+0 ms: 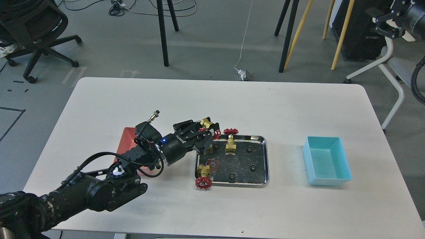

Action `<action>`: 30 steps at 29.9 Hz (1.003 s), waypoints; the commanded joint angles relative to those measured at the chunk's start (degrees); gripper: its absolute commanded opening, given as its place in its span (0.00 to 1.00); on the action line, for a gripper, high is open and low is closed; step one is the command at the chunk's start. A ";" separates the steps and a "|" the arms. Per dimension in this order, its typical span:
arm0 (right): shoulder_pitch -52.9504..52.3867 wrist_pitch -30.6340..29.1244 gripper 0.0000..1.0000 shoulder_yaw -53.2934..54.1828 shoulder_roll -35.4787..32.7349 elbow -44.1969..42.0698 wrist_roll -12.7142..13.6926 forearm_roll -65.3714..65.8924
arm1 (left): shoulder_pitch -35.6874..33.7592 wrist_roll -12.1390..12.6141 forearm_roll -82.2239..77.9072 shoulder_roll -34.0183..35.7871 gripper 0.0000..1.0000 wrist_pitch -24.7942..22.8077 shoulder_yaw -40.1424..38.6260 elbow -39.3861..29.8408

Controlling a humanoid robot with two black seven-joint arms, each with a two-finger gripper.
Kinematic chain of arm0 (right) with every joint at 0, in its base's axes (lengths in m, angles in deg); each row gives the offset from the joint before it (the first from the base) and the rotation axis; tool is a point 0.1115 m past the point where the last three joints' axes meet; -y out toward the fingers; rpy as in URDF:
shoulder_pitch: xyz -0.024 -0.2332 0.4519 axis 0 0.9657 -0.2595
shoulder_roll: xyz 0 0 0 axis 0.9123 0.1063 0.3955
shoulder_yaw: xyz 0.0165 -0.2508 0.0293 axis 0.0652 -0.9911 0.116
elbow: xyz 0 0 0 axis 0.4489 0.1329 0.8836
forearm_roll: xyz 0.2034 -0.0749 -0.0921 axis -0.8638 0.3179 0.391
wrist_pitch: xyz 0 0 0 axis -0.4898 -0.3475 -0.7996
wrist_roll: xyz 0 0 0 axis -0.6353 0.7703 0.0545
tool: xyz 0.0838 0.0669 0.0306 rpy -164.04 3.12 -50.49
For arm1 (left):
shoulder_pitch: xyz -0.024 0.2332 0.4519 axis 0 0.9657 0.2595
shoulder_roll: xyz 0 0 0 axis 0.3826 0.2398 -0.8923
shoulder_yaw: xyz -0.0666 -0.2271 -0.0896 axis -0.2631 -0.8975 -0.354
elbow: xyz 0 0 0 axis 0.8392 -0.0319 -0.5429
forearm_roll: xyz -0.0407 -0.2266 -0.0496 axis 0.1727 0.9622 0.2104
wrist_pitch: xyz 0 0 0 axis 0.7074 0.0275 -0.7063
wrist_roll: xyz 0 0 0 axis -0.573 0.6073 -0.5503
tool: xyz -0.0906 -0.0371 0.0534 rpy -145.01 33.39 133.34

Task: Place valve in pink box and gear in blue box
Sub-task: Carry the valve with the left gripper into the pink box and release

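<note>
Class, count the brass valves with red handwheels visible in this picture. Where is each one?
4: one held in the left tool, one partly hidden behind it, one upright at the steel tray's back, one at its front-left corner.

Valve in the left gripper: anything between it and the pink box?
Nothing visible blocks it. The left gripper holds the valve raised above the left end of the steel tray. The pink box lies to its left, mostly hidden under the left arm itself, so its inside cannot be checked.

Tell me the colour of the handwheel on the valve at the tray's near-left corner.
Red, on the valve; seen best in the head view.
</note>
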 commanded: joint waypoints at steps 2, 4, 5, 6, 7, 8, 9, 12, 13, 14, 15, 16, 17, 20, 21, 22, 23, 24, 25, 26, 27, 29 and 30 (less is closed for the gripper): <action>-2.50 0.00 0.99 0.13 0.04 0.18 0.04 -0.14 | 0.06 0.73 0.04 9.43 0.10 0.00 -0.62 -3.90; -3.90 0.00 0.99 0.22 0.22 0.09 0.04 -0.23 | 0.41 0.73 0.13 13.03 0.10 0.00 -0.45 -5.92; -4.69 0.00 0.99 0.22 0.48 0.00 0.04 -0.23 | 0.67 0.73 0.04 14.96 0.10 0.00 -0.27 -6.63; -5.40 0.00 0.99 0.22 0.83 0.00 0.04 -0.23 | 0.94 0.73 0.04 16.38 0.10 0.00 -0.10 -6.98; -6.10 0.00 0.99 0.22 1.09 -0.09 0.04 -0.23 | 1.29 0.73 -0.05 17.87 0.10 0.00 0.17 -7.16; -6.71 0.00 0.99 0.22 1.18 -0.09 0.04 -0.23 | 1.73 0.64 -0.05 19.19 0.10 0.00 0.43 -7.34; -7.33 0.00 0.99 0.22 1.27 -0.09 0.04 -0.23 | 2.60 0.55 -0.14 20.42 0.10 0.00 0.87 -7.25; -8.48 0.00 0.99 0.13 1.53 -0.26 0.04 -0.23 | 5.41 0.38 -0.49 22.89 0.11 0.00 2.19 -7.25; -8.65 0.00 0.99 0.13 1.88 -0.78 0.04 -0.23 | 6.12 0.38 -0.58 23.33 0.11 0.00 2.54 -7.25; -8.92 0.00 0.99 0.13 2.41 -1.49 0.04 -0.23 | 6.73 0.29 -0.66 23.68 0.11 0.00 2.80 -7.16; -9.18 0.00 0.99 0.13 2.94 -2.28 0.04 -0.23 | 7.18 0.29 -0.67 23.69 0.11 0.00 2.89 -6.81; -9.27 0.00 0.99 0.13 3.38 -2.81 0.04 -0.23 | 7.62 0.29 -0.67 23.69 0.11 0.00 2.89 -6.64; -9.27 0.00 0.99 0.13 3.73 -3.25 0.04 -0.23 | 8.23 0.29 -0.67 23.51 0.11 0.00 2.89 -6.55; -9.27 0.00 0.99 0.13 4.17 -3.60 0.04 -0.23 | 9.73 0.38 -0.75 22.90 0.11 0.00 2.63 -6.11; -9.36 0.00 0.99 0.13 4.26 -3.60 -0.05 -0.23 | 9.82 0.38 -0.67 22.81 0.11 0.00 2.54 -5.58; -9.36 0.00 0.99 0.13 4.52 -3.60 -0.05 -0.23 | 9.90 0.38 -0.67 22.37 0.11 0.00 2.63 -4.62; -9.36 0.00 0.99 0.13 4.52 -3.60 -0.05 -0.23 | 9.82 0.38 -0.58 21.50 0.12 0.00 2.63 -3.66; -9.36 0.00 0.99 0.13 4.61 -3.60 -0.05 -0.23 | 9.82 0.38 -0.58 20.36 0.14 0.00 2.54 -3.04; -9.44 0.00 0.99 0.13 4.61 -3.60 -0.05 -0.23 | 9.73 0.38 -0.49 19.48 0.18 0.00 2.46 -2.60; -9.53 0.00 0.99 0.13 4.70 -3.60 -0.05 -0.23 | 9.73 0.38 -0.14 18.86 0.25 0.00 2.28 -2.07; -9.62 0.00 0.99 0.13 4.87 -3.60 -0.05 -0.23 | 9.73 0.38 -0.05 18.59 0.33 0.00 2.19 -1.63; -9.71 0.00 0.99 0.13 5.31 -3.60 0.04 -0.14 | 9.73 0.38 0.21 18.41 0.53 0.00 1.67 -1.19; -9.71 0.00 0.99 0.13 5.40 -3.60 0.04 -0.14 | 9.73 0.38 0.30 18.32 0.61 0.00 1.40 -1.18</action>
